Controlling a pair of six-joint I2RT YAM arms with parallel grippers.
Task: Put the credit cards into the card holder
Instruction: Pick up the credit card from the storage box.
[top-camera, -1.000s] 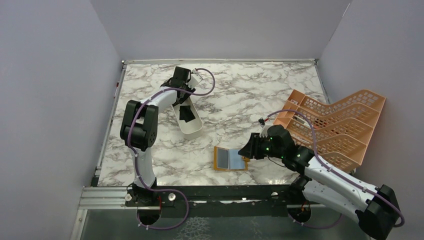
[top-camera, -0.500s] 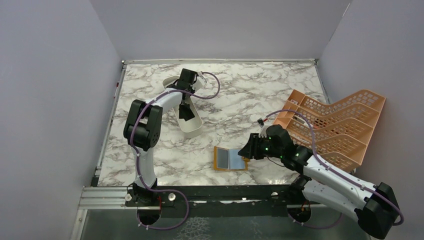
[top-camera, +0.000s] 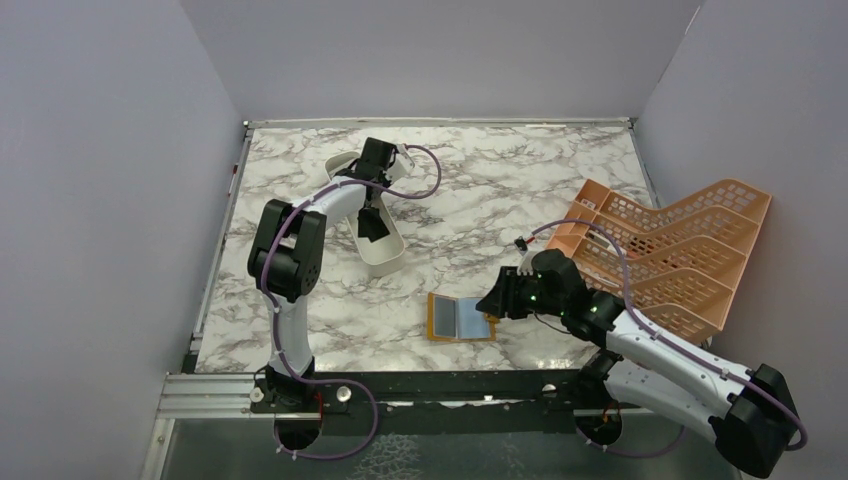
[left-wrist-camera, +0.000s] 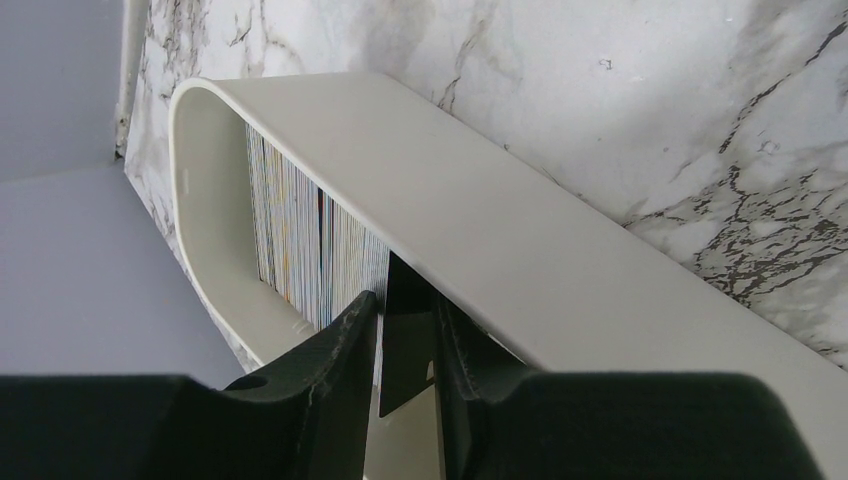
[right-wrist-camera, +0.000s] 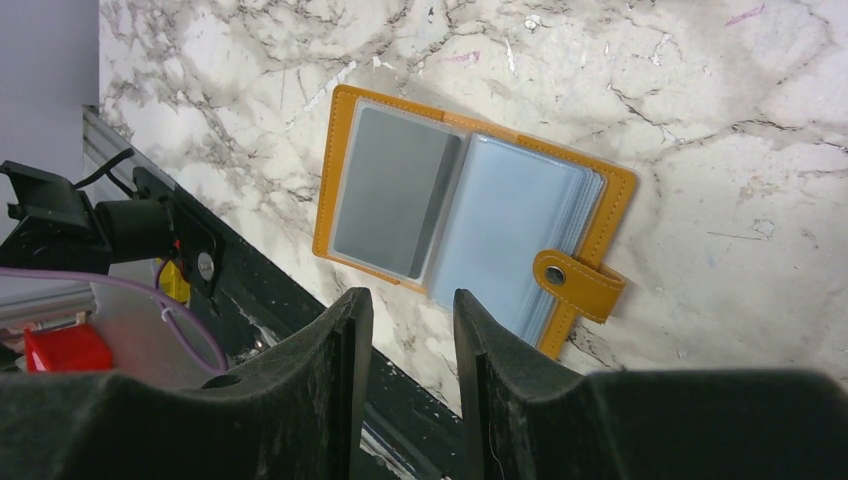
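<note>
A white oval tray (top-camera: 385, 262) (left-wrist-camera: 480, 200) holds a row of credit cards (left-wrist-camera: 300, 240) standing on edge. My left gripper (top-camera: 370, 190) (left-wrist-camera: 405, 300) reaches down into the tray. Its jaws stand narrow, with a black card (left-wrist-camera: 405, 340) slanting across the small gap between them. I cannot tell if they press it. The orange card holder (top-camera: 460, 318) (right-wrist-camera: 470, 200) lies open near the table's front edge, with a grey card (right-wrist-camera: 395, 195) in its left panel and a pale blue one (right-wrist-camera: 515, 235) on the right. My right gripper (top-camera: 492, 305) (right-wrist-camera: 412, 300) hovers open and empty at the holder's right side.
A large orange lattice rack (top-camera: 670, 250) lies tilted at the right, behind my right arm. The black rail of the table's near edge (top-camera: 420, 385) runs just below the holder. Grey walls close in the left, back and right sides.
My left gripper has stayed in the tray, and its jaws have narrowed round the black card. The right arm has barely moved.
</note>
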